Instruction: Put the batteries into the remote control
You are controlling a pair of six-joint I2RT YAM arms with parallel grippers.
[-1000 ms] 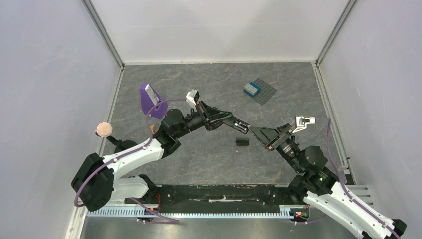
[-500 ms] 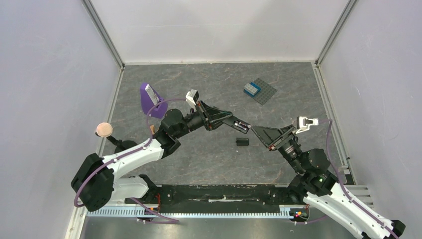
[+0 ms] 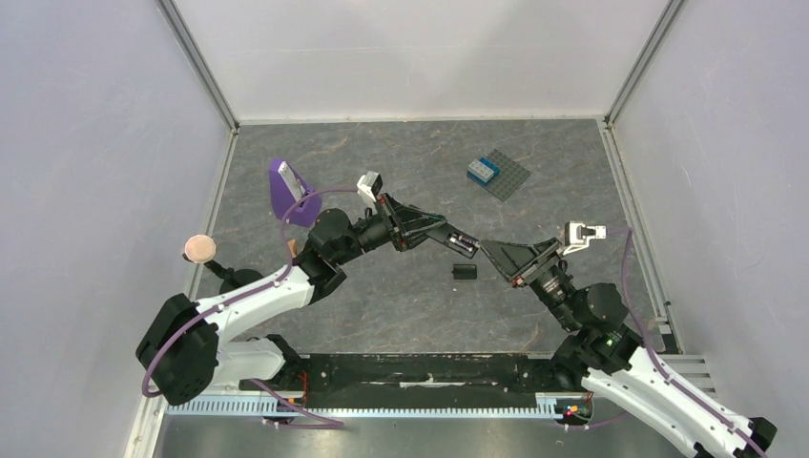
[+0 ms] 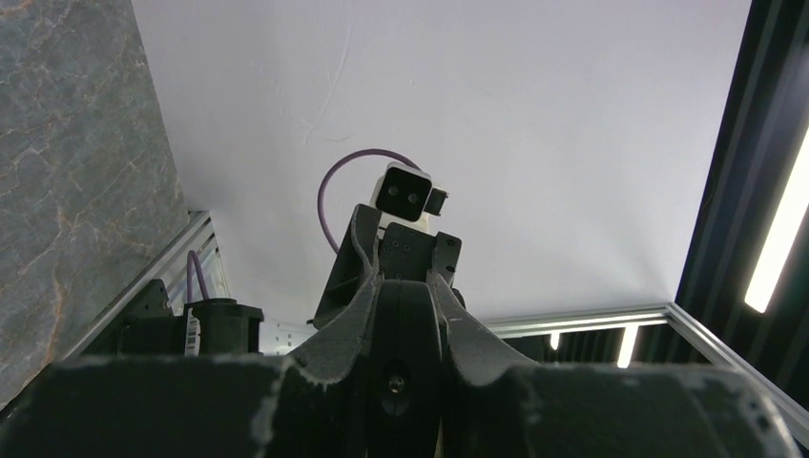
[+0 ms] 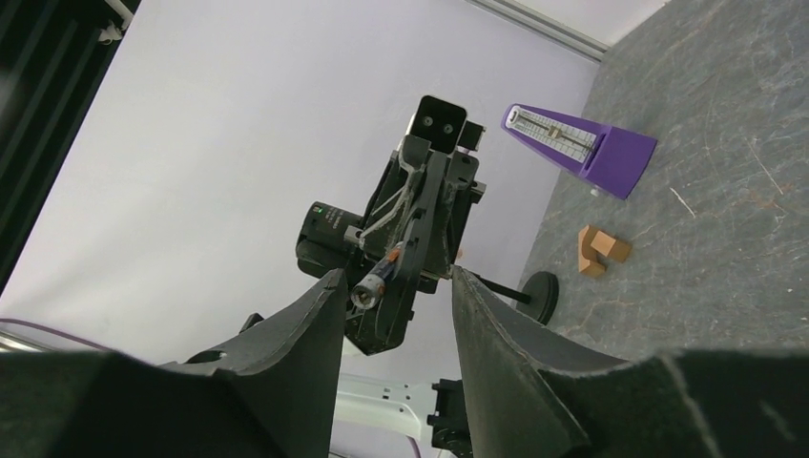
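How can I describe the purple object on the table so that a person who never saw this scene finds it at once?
Start from the grey marbled table and go to its far left part. There sits the purple metronome, a tapering pyramid with a pale scale strip on its face. The wooden pieces nearby are orange-brown, blocky and far smaller.
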